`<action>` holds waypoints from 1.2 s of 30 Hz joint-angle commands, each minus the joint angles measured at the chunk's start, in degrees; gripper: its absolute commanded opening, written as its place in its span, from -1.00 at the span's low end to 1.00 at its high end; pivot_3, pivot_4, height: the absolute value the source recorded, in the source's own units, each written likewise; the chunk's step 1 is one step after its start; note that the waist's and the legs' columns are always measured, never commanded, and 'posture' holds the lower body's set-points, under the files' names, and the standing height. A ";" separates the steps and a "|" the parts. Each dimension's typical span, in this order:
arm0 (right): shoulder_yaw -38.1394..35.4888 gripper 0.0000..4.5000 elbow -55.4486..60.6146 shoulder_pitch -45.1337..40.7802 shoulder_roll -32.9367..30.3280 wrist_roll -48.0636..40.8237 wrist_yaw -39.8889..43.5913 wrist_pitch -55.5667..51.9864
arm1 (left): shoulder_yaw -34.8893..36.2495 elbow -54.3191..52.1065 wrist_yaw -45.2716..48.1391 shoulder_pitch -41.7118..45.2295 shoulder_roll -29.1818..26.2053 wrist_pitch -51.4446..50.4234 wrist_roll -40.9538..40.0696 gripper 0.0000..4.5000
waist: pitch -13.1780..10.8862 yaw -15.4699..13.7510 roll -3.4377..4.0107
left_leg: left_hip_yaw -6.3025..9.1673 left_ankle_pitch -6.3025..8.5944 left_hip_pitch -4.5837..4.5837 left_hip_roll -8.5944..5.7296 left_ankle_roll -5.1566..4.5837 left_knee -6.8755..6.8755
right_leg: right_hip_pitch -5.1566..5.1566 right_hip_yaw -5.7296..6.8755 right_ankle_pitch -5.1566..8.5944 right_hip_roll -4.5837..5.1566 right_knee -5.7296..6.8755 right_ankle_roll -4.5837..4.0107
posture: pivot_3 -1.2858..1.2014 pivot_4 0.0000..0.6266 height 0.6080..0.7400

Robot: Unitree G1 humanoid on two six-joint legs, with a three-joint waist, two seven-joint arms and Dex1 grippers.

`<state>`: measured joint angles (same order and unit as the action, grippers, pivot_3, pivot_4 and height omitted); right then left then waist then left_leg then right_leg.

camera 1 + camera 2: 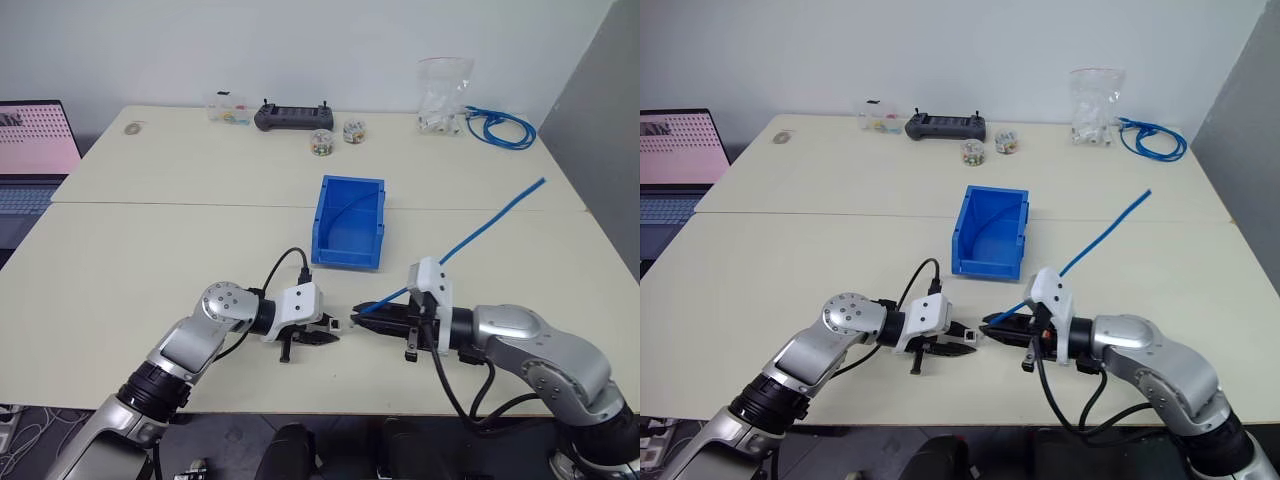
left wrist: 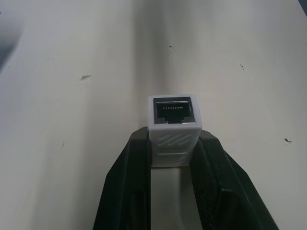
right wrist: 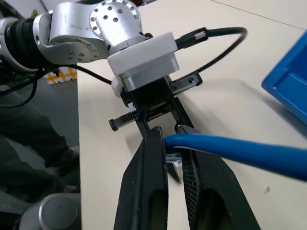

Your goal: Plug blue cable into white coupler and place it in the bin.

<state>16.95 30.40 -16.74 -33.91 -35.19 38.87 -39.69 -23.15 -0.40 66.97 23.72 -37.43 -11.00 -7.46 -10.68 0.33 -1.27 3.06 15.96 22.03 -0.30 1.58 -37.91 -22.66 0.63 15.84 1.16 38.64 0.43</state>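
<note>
While my left end effector (image 1: 335,331) clamps the coupler (image 2: 174,129) between its two black fingers, the dark socket end faces outward past the fingertips, toward my right arm. In the left wrist view the socket contacts are visible and the white body sits squarely between the pads, above the bare desk (image 1: 150,250).

My right end effector (image 1: 362,312) is closed on the cable (image 1: 480,228) near its plug end. The clear plug itself is hard to make out in the right wrist view, where it sits between the fingertips. From the grip the cable runs up and away to my right, rising off the desk.

The two end effectors point at each other over the near part of the desk, tips close but with a small gap. Plug and socket not yet joined.

The bin (image 1: 349,222) stands just beyond them, mid-desk, with its sloped lip toward me.

Far edge of the desk: a black controller (image 1: 293,116), a clear bag (image 1: 443,95) and a coiled blue bundle (image 1: 498,126). A laptop (image 1: 33,150) sits off to my left.
</note>
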 commanded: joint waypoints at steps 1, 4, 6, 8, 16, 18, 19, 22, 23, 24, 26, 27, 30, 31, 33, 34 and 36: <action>2.75 -0.94 -2.77 -2.65 2.76 4.14 2.03 3.84 | -0.60 0.21 0.75 -0.09 0.58 0.54 1.23 -0.65 | 0.00 0.00 0.00 | 0.01 0.00 0.00 0.00 0.00 0.00 | 0.00 0.00 0.00 0.00 0.00 0.00 | 0.03 -0.52 1.00; 4.68 -0.94 -5.80 -3.92 3.82 7.63 3.77 6.18 | -0.68 -0.09 1.16 -0.27 0.52 0.34 1.41 -0.65 | 0.00 0.00 0.00 | 0.02 0.00 0.00 0.00 0.00 -0.02 | 0.01 0.00 0.00 0.01 0.01 0.00 | 0.03 -0.52 1.00; 5.41 -0.94 -7.09 -4.31 4.21 9.21 4.61 7.27 | -0.66 -0.40 1.26 -0.44 0.52 0.12 1.54 -0.65 | 0.00 -0.05 0.00 | 0.02 0.00 0.00 -0.01 0.00 -0.02 | 0.01 0.01 0.00 0.01 0.01 -0.01 | 0.03 -0.52 1.00; 5.95 -0.94 -8.41 -4.63 4.51 10.61 5.51 8.26 | -0.62 -0.71 1.36 -0.65 0.48 -0.21 1.59 -0.65 | 0.00 -0.03 0.00 | 0.02 0.00 -0.01 -0.02 0.00 -0.02 | 0.02 0.00 -0.01 0.02 0.02 -0.01 | 0.03 -0.52 1.00; 5.06 -0.94 -9.99 -4.48 4.93 12.96 7.59 9.57 | -0.16 -0.87 1.88 -1.18 0.07 -0.54 1.68 -0.65 | 0.00 -0.01 0.00 | 0.03 0.00 -0.06 -0.01 0.00 -0.02 | 0.02 0.00 -0.02 0.02 0.14 -0.04 | 0.03 -0.52 1.00; 5.15 -0.94 -10.17 -4.48 5.07 13.62 7.86 9.74 | -0.08 -0.79 1.97 -1.15 0.14 -0.58 1.80 -0.65 | 0.00 -0.01 0.00 | 0.03 0.00 -0.07 -0.01 0.00 -0.02 | 0.02 0.00 -0.02 0.02 0.15 -0.03 | 0.03 -0.52 1.00; 5.22 -0.94 -10.20 -4.46 5.13 13.99 8.02 9.82 | -0.04 -0.88 2.01 -1.22 0.11 -0.63 1.81 -0.65 | 0.00 0.00 0.00 | 0.03 0.00 -0.07 -0.01 0.00 -0.02 | 0.02 0.00 -0.01 0.02 0.16 -0.03 | 0.03 -0.52 1.00; 5.55 -0.94 -10.41 -4.61 5.03 15.10 8.53 10.22 | 0.00 -1.02 2.14 -1.39 0.00 -0.72 1.82 -0.65 | 0.00 -0.01 0.00 | 0.02 0.00 -0.08 -0.01 0.00 -0.02 | 0.02 0.00 -0.01 0.02 0.17 -0.03 | 0.03 -0.52 1.00; 5.67 -0.94 -10.39 -4.67 4.99 15.45 8.65 10.34 | 0.02 -1.12 2.18 -1.50 -0.07 -0.73 1.82 -0.65 | 0.00 0.00 0.00 | 0.02 0.00 -0.09 -0.01 0.00 -0.02 | 0.02 0.00 -0.01 0.02 0.17 -0.03 | 0.03 -0.52 1.00; 5.80 -0.94 -10.45 -4.83 4.95 15.89 8.82 10.44 | 0.01 -1.12 2.21 -1.55 -0.07 -0.75 1.83 -0.65 | 0.01 0.00 0.00 | 0.02 0.00 -0.09 -0.01 0.00 -0.02 | 0.02 0.00 -0.01 0.02 0.18 -0.03 | 0.03 -0.52 1.00; 6.06 -0.94 -10.62 -5.31 4.99 16.84 9.19 10.48 | 0.00 -1.11 2.24 -1.61 -0.03 -0.76 1.89 -0.65 | 0.01 0.00 0.00 | 0.02 0.00 -0.09 -0.01 0.00 -0.03 | 0.02 0.00 -0.02 0.02 0.19 -0.04 | 0.03 -0.52 1.00; 6.23 -0.94 -10.70 -5.59 5.00 17.29 9.38 10.46 | -0.03 -1.09 2.24 -1.61 0.02 -0.79 1.92 -0.65 | 0.01 0.00 0.00 | 0.02 0.00 -0.10 -0.01 0.00 -0.03 | 0.02 0.00 -0.02 0.02 0.21 -0.04 | 0.03 -0.52 1.00; 7.42 -0.94 -10.72 -6.59 4.38 18.82 10.84 10.54 | -0.08 -1.10 2.19 -1.55 0.19 -0.91 1.99 -0.65 | 0.01 0.01 0.00 | 0.02 0.00 -0.11 -0.01 0.00 -0.03 | 0.02 0.00 -0.02 0.02 0.22 -0.04 | 0.03 -0.52 1.00; 7.88 -0.94 -10.74 -6.94 4.10 19.35 11.51 10.57 | -0.10 -1.07 2.18 -1.52 0.23 -0.92 2.03 -0.65 | 0.01 0.01 0.00 | 0.02 0.00 -0.12 -0.01 0.00 -0.03 | 0.02 0.00 -0.02 0.02 0.22 -0.04 | 0.03 -0.52 1.00; 8.87 -0.94 -10.80 -7.66 3.57 20.16 13.03 10.59 | -0.13 -0.97 2.14 -1.44 0.32 -0.91 2.09 -0.65 | 0.01 0.01 0.01 | 0.02 0.00 -0.11 -0.01 0.00 -0.04 | 0.02 0.00 -0.03 0.02 0.22 -0.06 | 0.03 -0.52 1.00; 9.12 -0.94 -10.91 -7.93 3.51 20.37 13.50 10.59 | -0.16 -0.88 2.12 -1.37 0.39 -0.90 2.14 -0.65 | 0.01 0.02 0.01 | 0.01 0.00 -0.12 -0.01 0.00 -0.04 | 0.02 -0.01 -0.05 0.02 0.23 -0.09 | 0.03 -0.52 1.00; 9.56 -0.94 -11.12 -8.63 3.44 20.62 14.58 10.45 | -0.17 -0.83 2.05 -1.33 0.47 -0.94 2.19 -0.65 | 0.02 0.02 0.01 | 0.03 0.00 -0.13 -0.01 0.00 -0.04 | 0.03 0.01 -0.05 0.01 0.23 -0.10 | 0.03 -0.52 1.00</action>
<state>25.54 18.98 -24.43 -30.23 -15.04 51.74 -29.39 -22.15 -0.66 68.25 23.06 -36.84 -11.28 -6.41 -10.66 0.35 -1.26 3.08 15.96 21.89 -0.31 1.58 -37.95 -22.63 0.63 15.78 1.18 38.87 0.32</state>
